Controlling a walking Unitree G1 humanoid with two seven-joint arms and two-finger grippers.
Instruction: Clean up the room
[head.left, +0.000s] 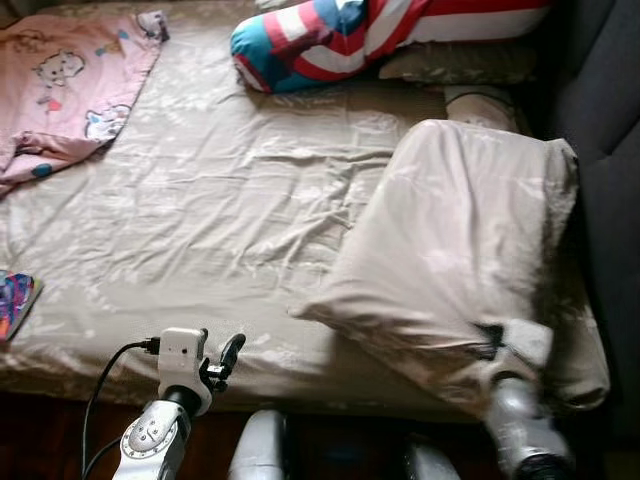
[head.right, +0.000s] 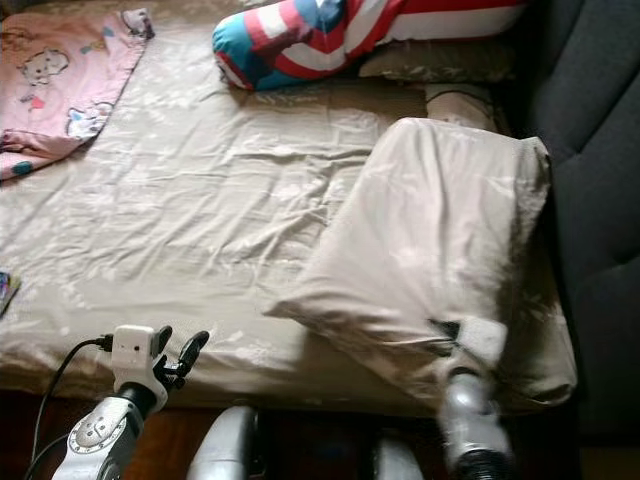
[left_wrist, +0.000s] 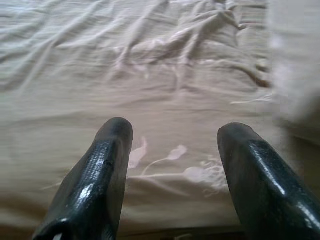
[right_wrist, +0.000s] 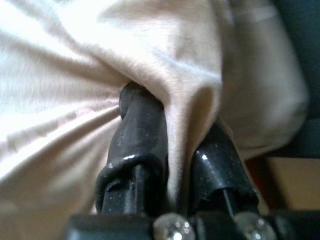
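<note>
On the bed (head.left: 200, 230) — one beige pillow (head.left: 450, 250) pinched by right gripper (right_wrist: 172, 150) | left gripper (left_wrist: 172, 165) spread, empty

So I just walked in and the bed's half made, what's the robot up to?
The right gripper is shut on a fold of the beige pillow, which lies tilted on the right side of the bed near the dark headboard. The left gripper hovers open over the wrinkled sheet at the bed's near edge. A striped cushion and pink blanket lie further back.

Dark padded headboard (head.left: 610, 90) flanks the bed's right side
</note>
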